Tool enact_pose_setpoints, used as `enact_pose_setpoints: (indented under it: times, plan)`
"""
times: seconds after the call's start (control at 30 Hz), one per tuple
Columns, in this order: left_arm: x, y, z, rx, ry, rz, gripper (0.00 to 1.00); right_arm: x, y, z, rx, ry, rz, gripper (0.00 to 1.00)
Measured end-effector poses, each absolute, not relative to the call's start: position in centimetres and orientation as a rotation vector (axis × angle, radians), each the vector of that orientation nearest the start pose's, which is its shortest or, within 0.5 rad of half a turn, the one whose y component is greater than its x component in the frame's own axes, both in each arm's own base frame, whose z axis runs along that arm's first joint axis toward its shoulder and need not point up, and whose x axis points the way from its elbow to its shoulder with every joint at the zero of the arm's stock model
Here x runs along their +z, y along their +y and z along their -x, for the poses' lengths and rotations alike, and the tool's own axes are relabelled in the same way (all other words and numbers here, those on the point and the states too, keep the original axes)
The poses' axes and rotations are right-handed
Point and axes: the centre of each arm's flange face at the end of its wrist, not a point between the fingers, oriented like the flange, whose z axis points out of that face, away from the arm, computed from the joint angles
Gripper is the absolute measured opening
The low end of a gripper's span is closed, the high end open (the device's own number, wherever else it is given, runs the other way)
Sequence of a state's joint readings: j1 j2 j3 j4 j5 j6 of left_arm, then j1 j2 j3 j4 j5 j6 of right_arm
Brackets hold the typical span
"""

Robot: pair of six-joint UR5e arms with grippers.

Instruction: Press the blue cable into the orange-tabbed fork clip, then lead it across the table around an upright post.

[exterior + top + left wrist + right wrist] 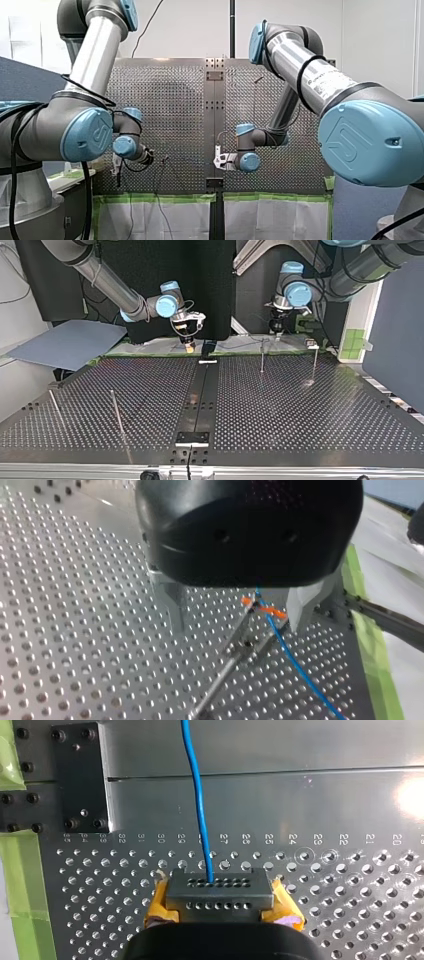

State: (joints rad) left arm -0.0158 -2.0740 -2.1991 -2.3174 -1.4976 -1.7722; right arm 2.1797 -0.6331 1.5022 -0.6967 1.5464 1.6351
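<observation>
In the left wrist view my left gripper (237, 625) is open, its metal fingers (171, 607) standing on either side of the orange-tabbed fork clip (261, 608). The blue cable (295, 662) runs through the orange tabs and away over the perforated plate. In the right wrist view my right gripper (222, 906) is shut, its yellow pads (160, 905) clamping a grey perforated connector block (220, 890). The blue cable (199, 800) leaves that block straight ahead. In the top view my right gripper (188, 339) and my left gripper (278, 326) hang at the table's far edge.
Two upright posts (262, 358) (315, 363) stand near my left gripper in the top view. Two leaning rods (117, 412) (55, 408) rise at that view's left. A dark centre rail (200, 395) splits the table, and green tape (372, 645) marks its edge.
</observation>
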Motion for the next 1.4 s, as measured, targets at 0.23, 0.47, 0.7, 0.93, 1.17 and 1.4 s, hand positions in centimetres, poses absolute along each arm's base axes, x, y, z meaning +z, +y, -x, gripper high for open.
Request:
enact_pose_setpoints:
  times: [0.23,0.47,0.7,0.93,1.17,1.4]
  plan:
    - [5.5,-15.4,-43.2,-0.198,1.874,0.124,1.0,-0.1,-47.7,-49.8,1.574,-0.995,-1.807,0.0]
    - [5.2,-15.8,-42.3,-0.172,1.883,0.131,1.0,-0.2,-47.7,-49.9,1.575,-0.996,-1.807,0.0]
    - [4.7,-16.0,-41.3,-0.171,1.869,0.141,1.0,-0.2,-47.7,-49.9,1.577,-0.998,-1.807,0.0]
    - [4.3,-16.8,-41.4,-0.216,1.839,0.15,1.0,-0.3,-47.6,-50.0,1.578,-1.0,-1.807,0.0]
    - [2.4,-17.4,-41.6,-0.237,1.836,0.142,1.0,-0.3,-47.4,-50.1,1.581,-1.0,-1.81,0.0]
    - [1.5,-17.8,-41.7,-0.244,1.834,0.131,1.0,-0.4,-47.3,-50.1,1.581,-0.999,-1.815,0.0]
